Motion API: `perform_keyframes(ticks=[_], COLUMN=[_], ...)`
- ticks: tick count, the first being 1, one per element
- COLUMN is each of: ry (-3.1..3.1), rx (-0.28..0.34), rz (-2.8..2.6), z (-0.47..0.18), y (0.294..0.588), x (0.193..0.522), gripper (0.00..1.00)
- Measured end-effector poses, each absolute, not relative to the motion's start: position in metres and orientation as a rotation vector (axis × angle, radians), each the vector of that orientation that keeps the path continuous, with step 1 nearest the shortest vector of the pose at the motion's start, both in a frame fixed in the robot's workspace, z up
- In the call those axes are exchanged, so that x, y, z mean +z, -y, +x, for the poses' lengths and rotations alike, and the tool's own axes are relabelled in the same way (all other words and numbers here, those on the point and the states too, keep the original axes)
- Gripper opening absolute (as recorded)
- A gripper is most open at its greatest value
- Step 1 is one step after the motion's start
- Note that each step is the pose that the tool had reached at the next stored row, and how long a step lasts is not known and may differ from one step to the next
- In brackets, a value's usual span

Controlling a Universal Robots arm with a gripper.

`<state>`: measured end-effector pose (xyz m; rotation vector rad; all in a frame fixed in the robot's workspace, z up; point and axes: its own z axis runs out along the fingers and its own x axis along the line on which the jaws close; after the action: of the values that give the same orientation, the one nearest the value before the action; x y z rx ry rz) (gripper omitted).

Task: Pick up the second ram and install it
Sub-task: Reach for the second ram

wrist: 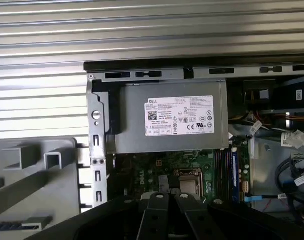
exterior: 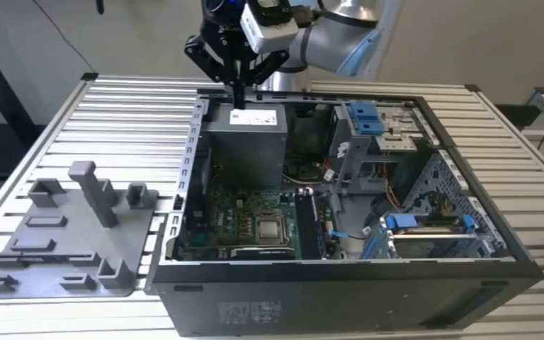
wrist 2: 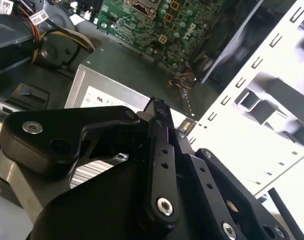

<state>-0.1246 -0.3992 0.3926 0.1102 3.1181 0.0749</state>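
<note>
My gripper (exterior: 239, 98) hangs over the far edge of the open computer case (exterior: 348, 290), just above the grey power supply (exterior: 244, 142). In both wrist views its black fingertips (wrist 2: 159, 107) (wrist: 167, 199) are pressed together with nothing between them. Down on the motherboard, the memory slots (wrist: 226, 167) (exterior: 308, 223) beside the processor (wrist: 184, 182) hold thin dark sticks, one with a blue edge (wrist: 235, 169). I cannot tell which of these is the second ram. The gripper is well above and apart from the slots.
A grey plastic fixture (exterior: 64, 241) with a tall post (exterior: 93, 191) lies on the slatted table at the exterior view's left. Blue drive clips (exterior: 367, 117) (exterior: 423, 221) and loose cables (wrist: 292, 175) sit at the case's other side.
</note>
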Motion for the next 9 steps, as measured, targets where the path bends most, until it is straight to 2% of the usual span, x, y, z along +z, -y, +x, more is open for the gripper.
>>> perform_keyframes(ticks=[9], ry=[-3.119], rx=[0.075], rz=[0.109], z=[-0.1344], y=[0.3991], x=[0.3922], gripper=[0.11])
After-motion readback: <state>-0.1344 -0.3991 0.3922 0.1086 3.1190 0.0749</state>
